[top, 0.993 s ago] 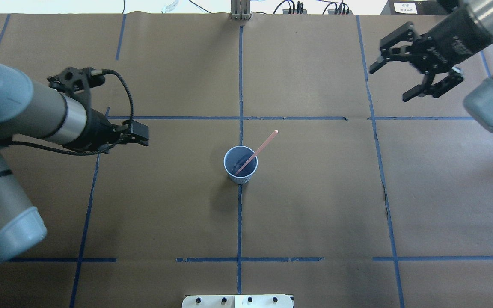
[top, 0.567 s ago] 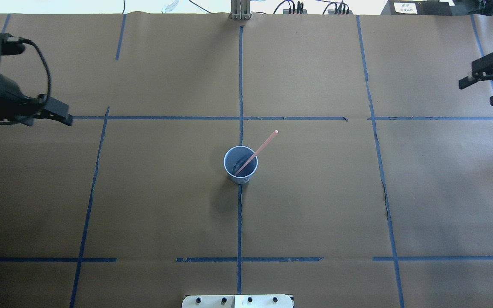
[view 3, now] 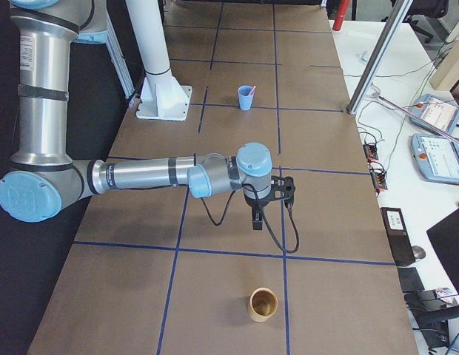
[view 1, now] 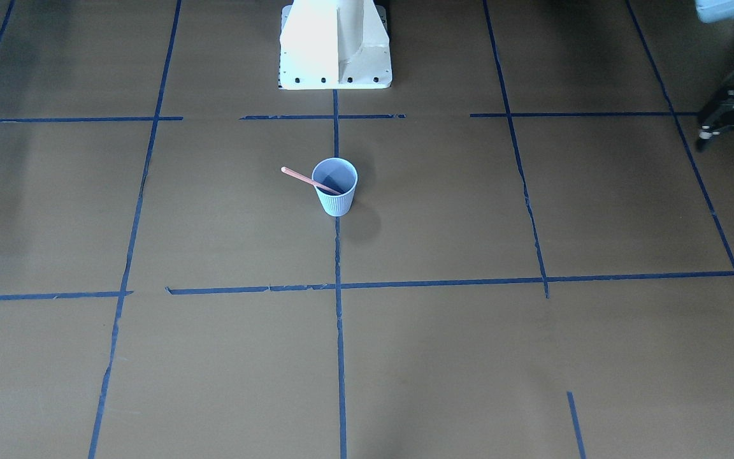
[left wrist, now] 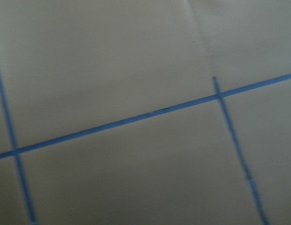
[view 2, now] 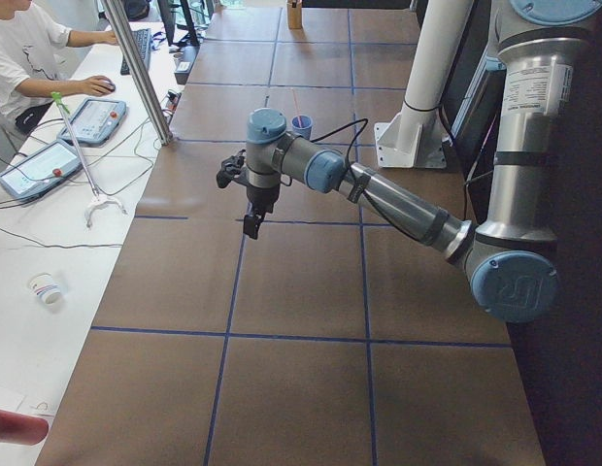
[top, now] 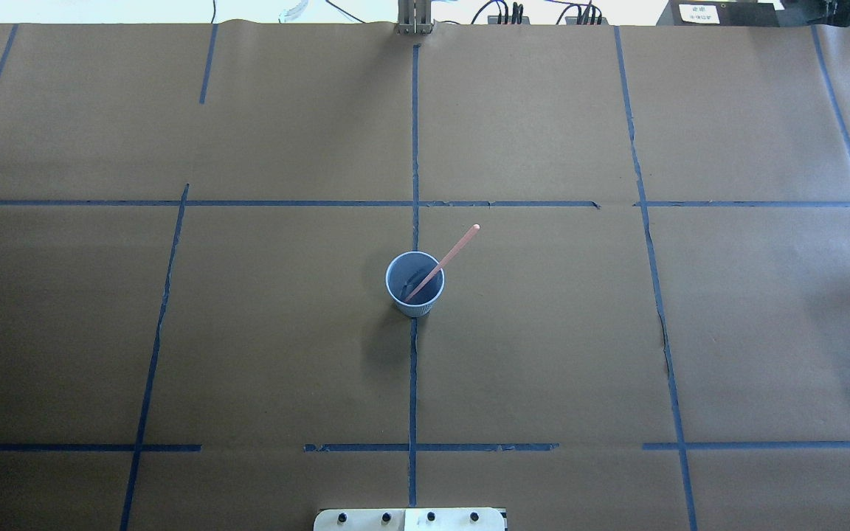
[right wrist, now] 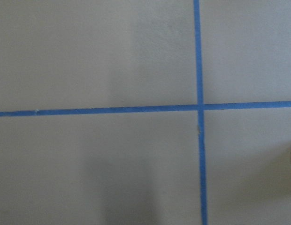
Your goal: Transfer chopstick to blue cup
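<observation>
The pale-blue ribbed cup (top: 415,289) stands upright at the table's middle, on a blue tape line. The pink chopstick (top: 448,254) stands in it, its lower end inside and its upper end leaning over the rim. Both also show in the front view, cup (view 1: 335,194) and chopstick (view 1: 297,174). No gripper is in the overhead view. My left gripper (view 2: 250,228) hangs over the table far to the cup's left. My right gripper (view 3: 256,222) hangs far to its right. Both point down and hold nothing that I can see; they are open.
A brown wooden cup (view 3: 263,304) stands on the table near my right gripper. The white robot base (view 1: 335,44) is behind the cup. Black wrist hardware (view 1: 733,111) of my left arm shows at the front view's right edge. Both wrist views show paper and tape lines, the right one also the brown cup's edge.
Both arms have swung outward and left the overhead view, left to the left, right to the right. The cup and the chopstick have not moved.
</observation>
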Controlling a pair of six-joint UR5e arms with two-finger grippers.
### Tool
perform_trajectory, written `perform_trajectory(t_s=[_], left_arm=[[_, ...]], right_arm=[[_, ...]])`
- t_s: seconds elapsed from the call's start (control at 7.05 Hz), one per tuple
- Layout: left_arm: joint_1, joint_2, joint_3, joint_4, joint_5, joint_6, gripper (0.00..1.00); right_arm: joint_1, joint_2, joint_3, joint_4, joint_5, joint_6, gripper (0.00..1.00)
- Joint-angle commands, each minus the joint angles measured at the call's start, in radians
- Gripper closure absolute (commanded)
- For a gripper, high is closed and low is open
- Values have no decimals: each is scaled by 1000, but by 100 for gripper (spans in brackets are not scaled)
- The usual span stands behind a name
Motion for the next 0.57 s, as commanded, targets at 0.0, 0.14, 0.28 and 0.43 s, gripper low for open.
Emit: perform_trajectory(t_s=[0.0, 0.14, 0.28, 0.43], left_arm=[[-150, -7, 232, 40, -63, 314, 0], [-180, -19, 299, 42, -97, 426, 0], [-186, 6, 297, 30, -102, 434, 0], [-185, 22, 295, 40, -92, 425, 0]], right_arm=[[80, -22, -59, -80, -34, -277, 0], [87, -11, -66, -108, -42, -313, 0], [87, -5, -64, -122, -39, -315, 0], [87, 9, -67, -122, -34, -307, 0]])
